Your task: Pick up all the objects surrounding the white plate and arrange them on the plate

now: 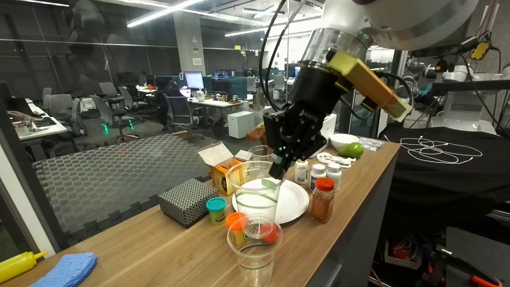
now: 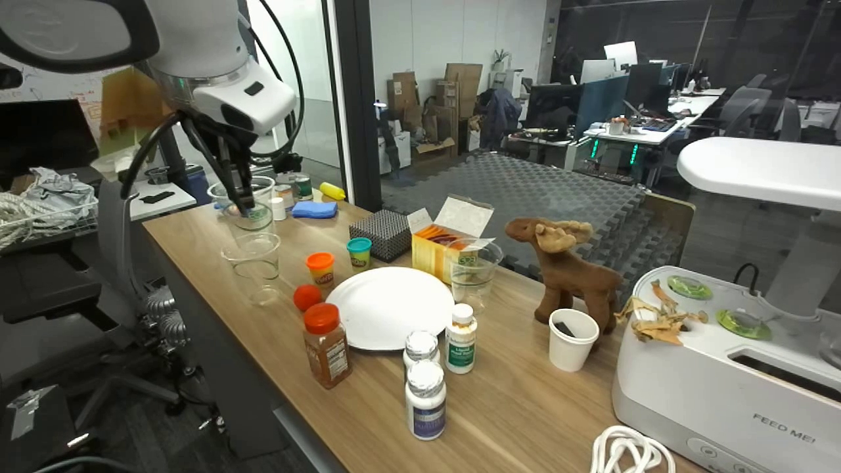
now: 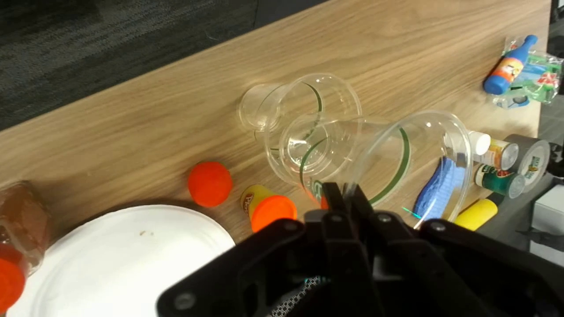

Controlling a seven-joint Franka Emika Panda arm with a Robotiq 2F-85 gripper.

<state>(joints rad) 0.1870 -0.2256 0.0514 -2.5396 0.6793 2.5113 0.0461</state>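
Office chairs (image 1: 104,108) and grey floor matting (image 1: 115,159) beyond a long wooden desk (image 1: 159,255). At far left in an exterior view, a yellow squeeze bottle (image 1: 18,266) cut off by the frame, then a blue cloth (image 1: 69,267) trimmed at the bottom. Next, a patterned dark box (image 1: 189,201) and, just beside it, a teal-lidded tub (image 1: 217,214). Farther right, an orange-lidded tub (image 1: 236,223) and a red ball (image 3: 210,183), both partly veiled by clear plastic (plainer in the wrist view). In front, a standing clear cup (image 1: 255,259), outline tangled with that of a held clear cup (image 1: 253,203) above; contact between the two impossible to tell. Midway across, a gripper (image 1: 278,170) closed on the rim of the held clear cup, tips pinched together over the thin wall. Lower than the gripper and off to one side, the white plate (image 1: 295,199), left part behind the held clear cup here, bottom part cut off in the wrist view. Just beside it, a red-capped spice jar (image 1: 323,201), with three white bottles (image 1: 334,177) behind, one partly hidden by the jar's cap. Room for moving: at left, a broad stretch of wood between blue cloth and standing clear cup; at right, only a narrow strip between red-capped spice jar and desk edge, with black cloth (image 1: 418,187) and a looped white cord (image 1: 432,150) beyond.
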